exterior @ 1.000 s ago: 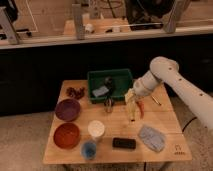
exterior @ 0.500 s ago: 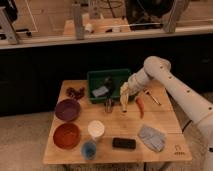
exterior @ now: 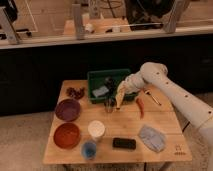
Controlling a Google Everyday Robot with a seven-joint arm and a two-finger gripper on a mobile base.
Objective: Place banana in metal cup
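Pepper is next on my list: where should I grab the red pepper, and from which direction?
Take the red pepper at its middle, from straight above. It lies flat on the table, long and thin, so close across its width. The gripper holds the banana by the metal cup, beside it.

You get soft, even light from overhead. The wooden surface (exterior: 165, 117) is the brightest zone, warm and free of glare, while the dark panel (exterior: 50, 65) behind it swallows detail. The tool (exterior: 121, 91), closed on the banana (exterior: 119, 100) just above the metal cup (exterior: 110, 104), sits in mild shade — the white arm (exterior: 170, 92) catches the strongest highlight. The shadow under the purple bowl (exterior: 67, 109) is faint and short.
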